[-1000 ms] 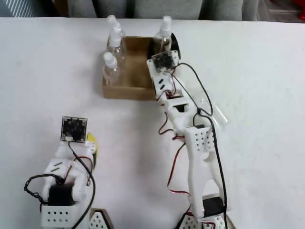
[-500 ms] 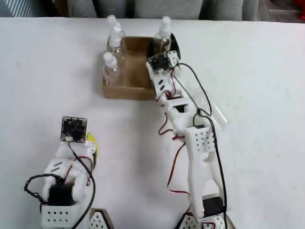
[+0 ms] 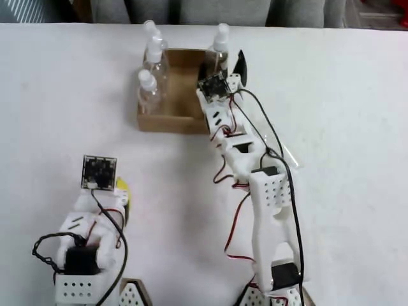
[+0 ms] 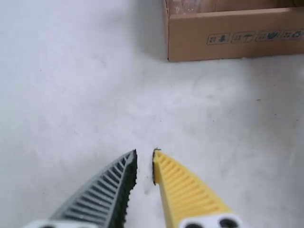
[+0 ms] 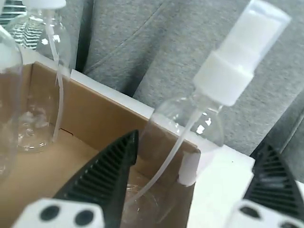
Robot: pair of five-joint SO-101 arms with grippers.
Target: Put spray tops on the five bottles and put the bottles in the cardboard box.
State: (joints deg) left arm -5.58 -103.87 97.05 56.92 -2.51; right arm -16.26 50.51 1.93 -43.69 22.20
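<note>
Right pincer point(image 5: 202, 140): your jaws stand wide open and hold nothing, with one finger over the inside of the box point(image 5: 95, 114) and the other outside its wall.
Bottle point(image 5: 190, 118): leaning outward over the box's wall between those jaws, at the corner, spray top point(image 5: 237, 52) on, not gripped.
Other bottles point(image 3: 148, 86): across the box from that pincer, tops on.
Left pincer point(image 4: 145, 152): nearly closed and empty above the table point(image 4: 71, 95), with the box ahead of it.
</note>
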